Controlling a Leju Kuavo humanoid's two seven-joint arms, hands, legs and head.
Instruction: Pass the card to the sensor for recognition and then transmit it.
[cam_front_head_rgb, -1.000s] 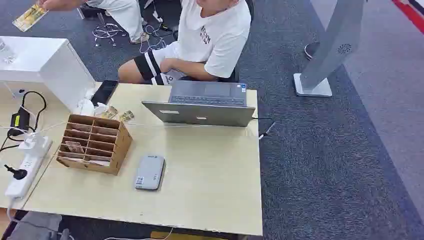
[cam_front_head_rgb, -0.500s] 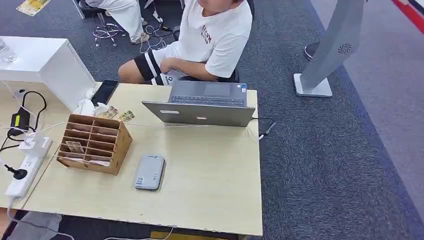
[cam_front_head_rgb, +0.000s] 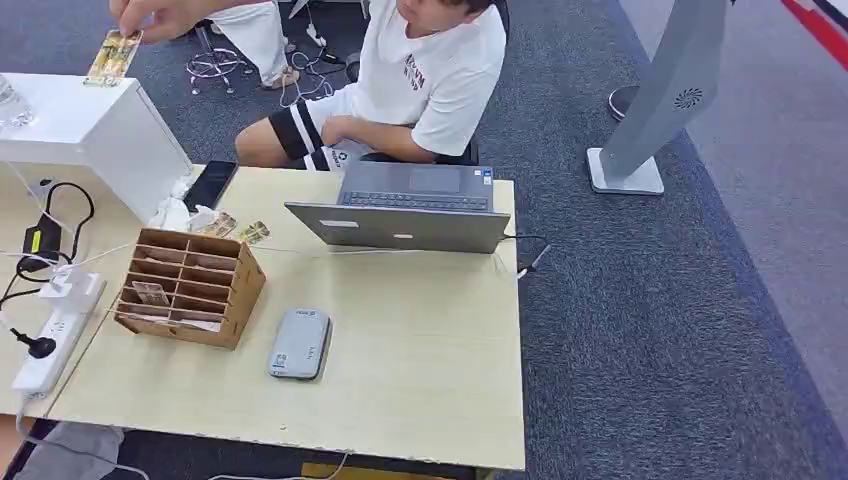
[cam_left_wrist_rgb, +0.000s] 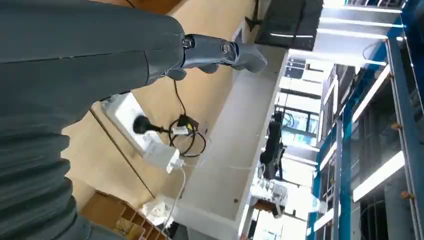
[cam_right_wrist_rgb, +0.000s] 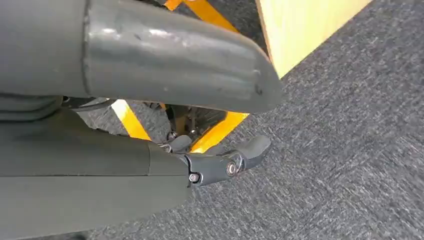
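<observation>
Grey sensor (cam_front_head_rgb: 299, 344) lies flat on the wooden table (cam_front_head_rgb: 420, 360), just beside the cardboard organizer (cam_front_head_rgb: 190, 287). I see a card (cam_front_head_rgb: 112, 55) pinched in a person's hand (cam_front_head_rgb: 160, 15) above the white box (cam_front_head_rgb: 80, 125). Left hand (cam_left_wrist_rgb: 165, 55): fingers apart, nothing in them, near the power strip (cam_front_head_rgb: 55, 335). Right hand (cam_right_wrist_rgb: 150, 145): fingers loose, holding nothing, hanging over the carpet (cam_right_wrist_rgb: 340, 150) by the table edge.

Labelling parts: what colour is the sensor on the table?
Grey sensor, clearest in the head view.
</observation>
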